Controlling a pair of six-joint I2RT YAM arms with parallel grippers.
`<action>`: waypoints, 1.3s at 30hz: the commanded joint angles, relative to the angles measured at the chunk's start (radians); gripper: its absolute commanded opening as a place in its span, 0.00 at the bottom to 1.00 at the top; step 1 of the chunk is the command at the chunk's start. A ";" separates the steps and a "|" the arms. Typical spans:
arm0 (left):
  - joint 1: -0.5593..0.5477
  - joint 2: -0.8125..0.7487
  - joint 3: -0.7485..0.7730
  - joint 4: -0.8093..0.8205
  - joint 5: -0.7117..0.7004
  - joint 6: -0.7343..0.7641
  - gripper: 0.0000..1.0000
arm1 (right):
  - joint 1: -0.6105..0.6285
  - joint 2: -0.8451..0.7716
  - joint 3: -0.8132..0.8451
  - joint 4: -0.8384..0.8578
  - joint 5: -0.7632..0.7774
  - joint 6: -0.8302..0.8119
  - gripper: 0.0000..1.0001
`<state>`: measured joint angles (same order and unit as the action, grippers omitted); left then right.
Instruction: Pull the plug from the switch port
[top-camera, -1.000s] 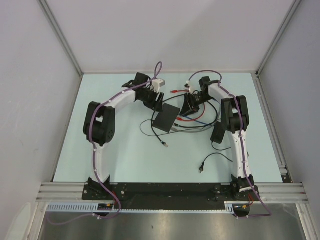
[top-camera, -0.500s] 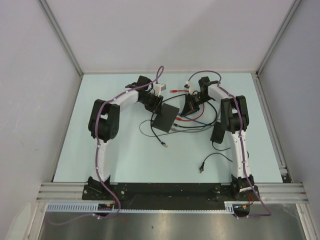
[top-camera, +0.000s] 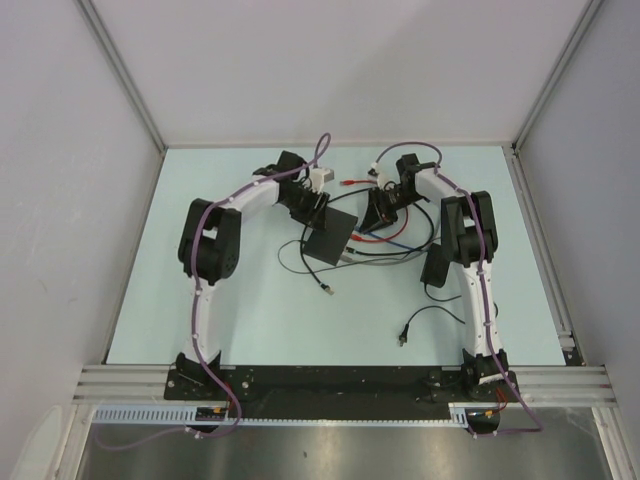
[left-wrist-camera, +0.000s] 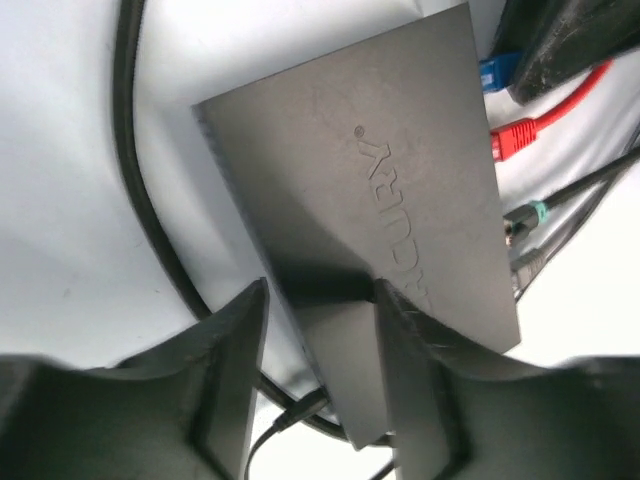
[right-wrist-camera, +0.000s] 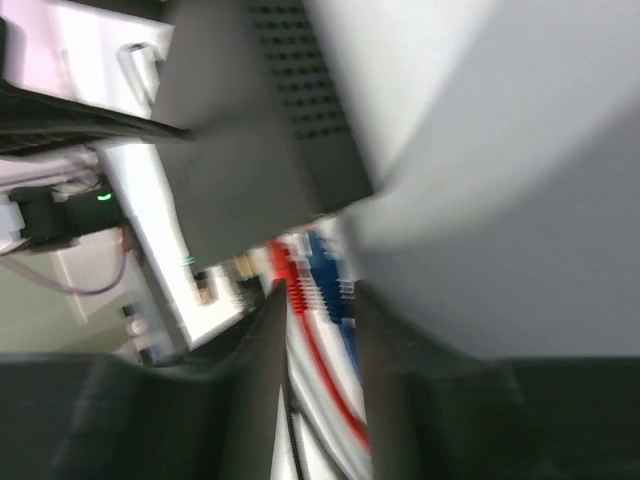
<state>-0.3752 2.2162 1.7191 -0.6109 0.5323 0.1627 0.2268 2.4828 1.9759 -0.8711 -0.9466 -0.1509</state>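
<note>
switch: flat black box (top-camera: 332, 236) lying on the table (top-camera: 250, 310), middle-far, turned at an angle, right between the two grippers

left gripper: (left-wrist-camera: 320, 320) sits at the switch's far-left end; fingers (left-wrist-camera: 235, 370) are spread apart with a corner of the switch in the gap. Can't tell if they're actually pressing on it

right gripper: (right-wrist-camera: 318, 295) is at the switch's right side where the cables go in. That view is pretty blurry; the fingers look narrow-set, but honestly can't tell if they're clamped on anything

red plug: (left-wrist-camera: 512, 140) still seated in the port edge, its lead running down through the right gripper's gap

blue plug: (left-wrist-camera: 490, 72) next to the red one, also plugged in

other stuff: green-collared plug (left-wrist-camera: 527, 212) on the same edge, black cable (left-wrist-camera: 140, 200) curving past the switch's left side
</note>
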 joint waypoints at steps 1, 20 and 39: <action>-0.031 -0.073 0.031 0.000 -0.156 -0.028 0.63 | 0.031 -0.012 -0.035 0.047 0.057 -0.001 0.46; -0.060 0.002 0.033 -0.062 0.054 0.012 0.00 | 0.022 0.047 -0.002 0.113 0.068 0.086 0.45; -0.070 0.016 -0.010 -0.056 0.012 0.049 0.00 | 0.059 0.085 0.031 0.093 0.285 0.133 0.32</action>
<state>-0.4343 2.2093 1.7264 -0.6498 0.5816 0.1680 0.2558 2.4958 2.0171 -0.8101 -0.8761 0.0181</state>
